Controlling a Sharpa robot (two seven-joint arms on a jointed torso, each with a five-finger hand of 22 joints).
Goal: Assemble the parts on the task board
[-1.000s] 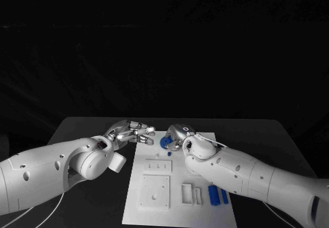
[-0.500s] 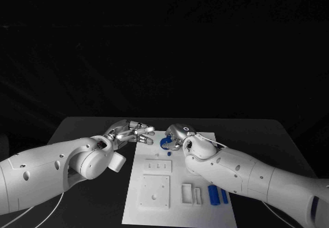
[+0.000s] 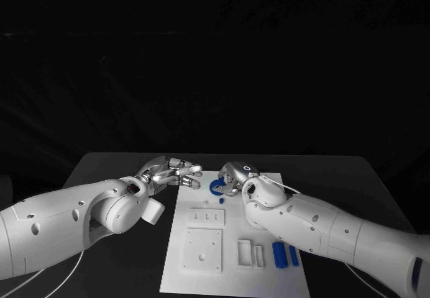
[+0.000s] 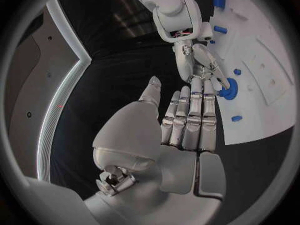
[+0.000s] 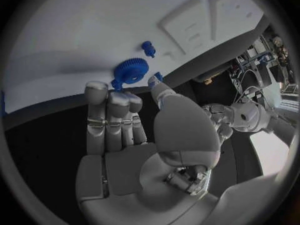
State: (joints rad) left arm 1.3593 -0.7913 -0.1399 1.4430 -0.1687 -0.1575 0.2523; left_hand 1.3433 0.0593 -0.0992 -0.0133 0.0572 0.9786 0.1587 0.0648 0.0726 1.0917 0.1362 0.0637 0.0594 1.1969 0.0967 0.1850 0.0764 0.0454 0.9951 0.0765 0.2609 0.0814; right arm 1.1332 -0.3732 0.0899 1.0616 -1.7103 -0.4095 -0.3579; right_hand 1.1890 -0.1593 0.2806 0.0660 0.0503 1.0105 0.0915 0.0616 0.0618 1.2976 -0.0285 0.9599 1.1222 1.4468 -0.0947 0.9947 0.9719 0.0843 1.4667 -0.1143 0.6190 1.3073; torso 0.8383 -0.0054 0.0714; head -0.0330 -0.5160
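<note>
From the head view, the task board [image 3: 235, 248] lies in the middle of the black table [image 3: 107, 164], and both hands meet at its far end. The left hand [image 3: 172, 172] hangs just beside the board's far left corner with its fingers spread and nothing between them. The right hand [image 3: 235, 178] sits over the far end of the board, right at a blue gear [image 3: 218, 185]; whether its fingers actually close on the gear cannot be told from here. A small blue peg [image 3: 221, 201] stands on the board just nearer than the gear, and two blue cylinders [image 3: 284, 254] lie on the board's near right part, beside white slotted blocks [image 3: 250, 253].

In the left wrist view, the left hand [image 4: 187, 120] reaches flat toward the board's edge, fingers straight and empty. Beyond it the right hand [image 4: 203, 67] has its fingertips down at the gear [image 4: 228, 90], touching or nearly so.

In the right wrist view, the right hand [image 5: 122, 117] has its fingers bent side by side, with the gear [image 5: 129, 76] lying on the board just past the fingertips. The thumb points the same way, and no clear pinch shows, so the grip stays uncertain.

The step in hand looks like seating the gear. The next move calls for the right hand to open and draw back to the right, leaving the gear on the board.
</note>
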